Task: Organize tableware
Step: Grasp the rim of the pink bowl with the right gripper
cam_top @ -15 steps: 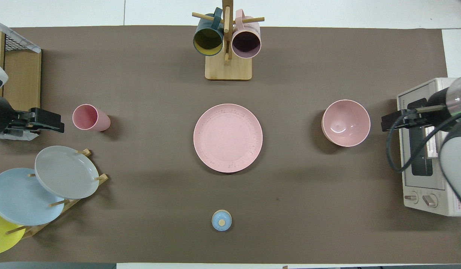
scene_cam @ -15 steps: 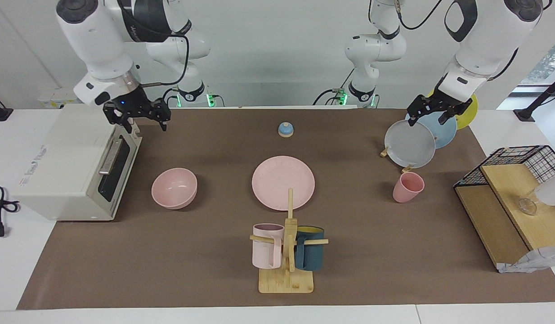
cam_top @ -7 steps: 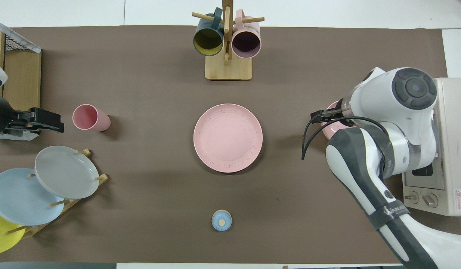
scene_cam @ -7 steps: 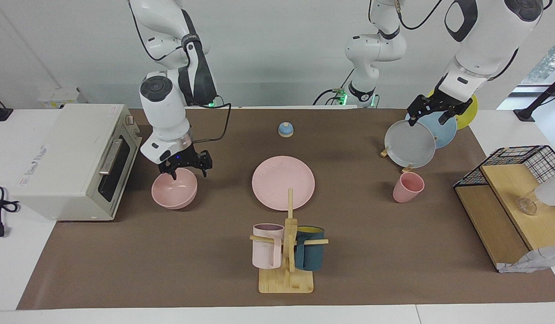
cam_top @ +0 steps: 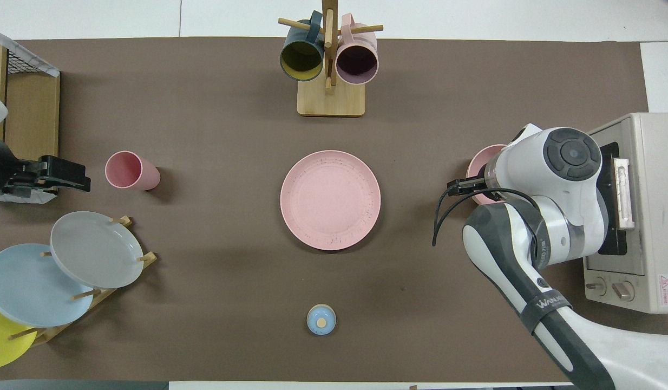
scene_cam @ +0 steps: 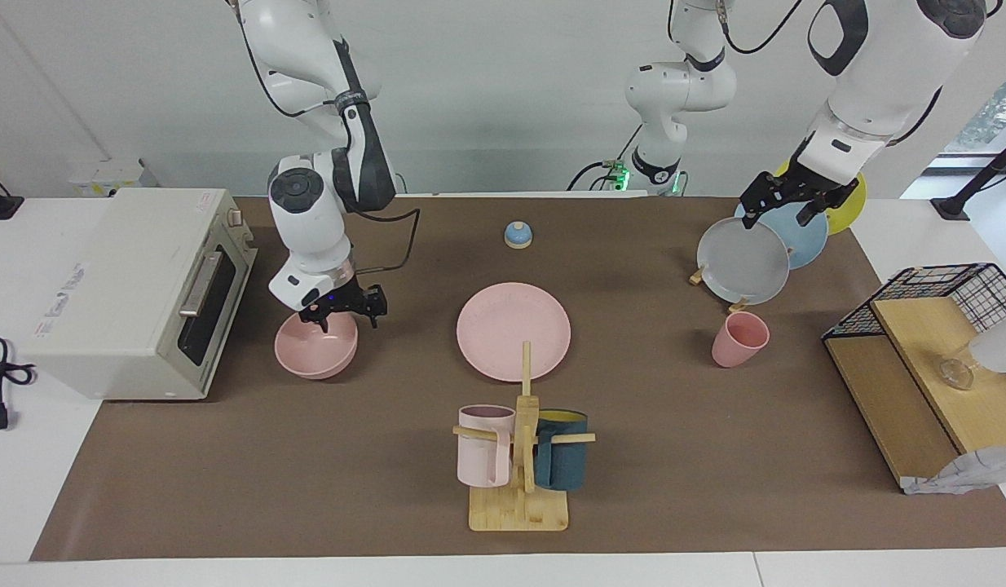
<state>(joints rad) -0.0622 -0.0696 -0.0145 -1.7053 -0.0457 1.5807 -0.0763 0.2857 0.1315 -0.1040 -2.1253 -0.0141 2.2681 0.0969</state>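
Three matte pink pieces: plate (scene_cam: 513,330), bowl (scene_cam: 315,354), cup (scene_cam: 739,339).

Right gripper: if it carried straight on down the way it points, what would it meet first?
Most likely the pink bowl. The right gripper points down at the bowl's rim nearer the robots, toward the pink plate. Whether it already touches the rim is unclear.

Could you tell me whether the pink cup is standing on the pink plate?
No, the cup stands on the brown mat, apart from the plate.
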